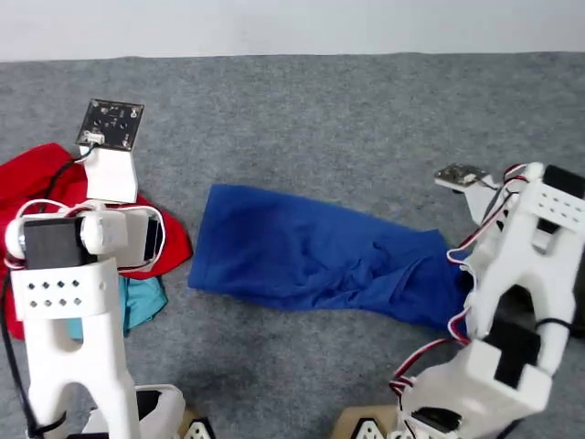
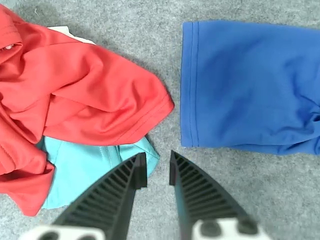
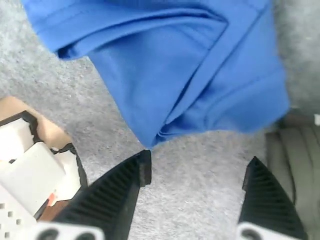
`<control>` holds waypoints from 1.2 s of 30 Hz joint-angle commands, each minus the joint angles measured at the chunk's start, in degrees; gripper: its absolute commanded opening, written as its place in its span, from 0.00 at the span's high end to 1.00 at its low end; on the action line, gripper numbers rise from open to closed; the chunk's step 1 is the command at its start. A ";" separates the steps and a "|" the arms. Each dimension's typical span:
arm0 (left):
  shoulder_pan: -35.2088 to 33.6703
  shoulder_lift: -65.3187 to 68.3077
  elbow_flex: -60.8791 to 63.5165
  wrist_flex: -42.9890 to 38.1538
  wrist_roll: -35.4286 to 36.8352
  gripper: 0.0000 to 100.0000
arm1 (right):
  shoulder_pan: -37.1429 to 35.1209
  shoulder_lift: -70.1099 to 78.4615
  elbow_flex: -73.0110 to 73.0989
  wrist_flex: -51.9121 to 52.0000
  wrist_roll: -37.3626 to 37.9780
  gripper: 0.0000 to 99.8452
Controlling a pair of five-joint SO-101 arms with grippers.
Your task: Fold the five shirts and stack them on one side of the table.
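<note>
- Right gripper (image 3: 197, 172) spread wide, empty, above one end of the blue shirt (image 1: 311, 251) lying mid-table.
- Left gripper (image 2: 157, 170) narrowly parted, empty, over the teal shirt (image 2: 80, 170).
- Judgement: folding blue shirt; next, lower and pinch its edge.

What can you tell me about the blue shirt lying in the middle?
The blue shirt is soft, knit-looking cloth, lying as a long band on the grey table. Its stitched hem faces the red shirt, a gap between them; the other end is creased, near the right arm's open end effector, which doesn't grip it.
</note>
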 commanded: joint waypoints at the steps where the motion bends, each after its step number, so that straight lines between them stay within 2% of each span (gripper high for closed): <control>1: 0.18 -1.05 -0.13 0.97 -0.44 0.91 | -0.92 -5.49 -2.20 2.33 -3.52 0.70; 5: 2.55 -1.05 0.75 0.97 -0.44 0.91 | -6.20 -9.36 3.69 2.33 -9.85 0.73; 11: 10.73 -1.58 6.29 0.62 -0.53 0.92 | -12.18 -22.29 16.70 2.33 -17.14 0.97; 15: 11.16 -1.49 7.78 -2.02 -0.62 0.94 | -12.53 -33.89 22.33 2.24 -22.51 0.99; 18: 11.25 -1.41 12.79 -8.62 -2.99 1.00 | -13.23 -40.75 26.20 1.80 -27.25 0.99; 23: 10.29 -1.49 25.36 -22.51 -7.03 1.00 | -20.09 -43.74 33.05 -0.13 -33.76 0.99; 26: 8.09 -1.49 30.99 -30.95 -7.30 1.00 | -21.05 -42.77 34.11 -4.00 -37.63 0.99; 34: 5.71 -1.41 47.16 -57.23 -6.77 1.00 | -21.93 -35.21 38.42 -13.85 -38.77 0.99; 36: 6.33 -1.41 51.03 -62.33 -4.31 1.00 | -21.93 -32.57 38.59 -16.04 -38.77 0.99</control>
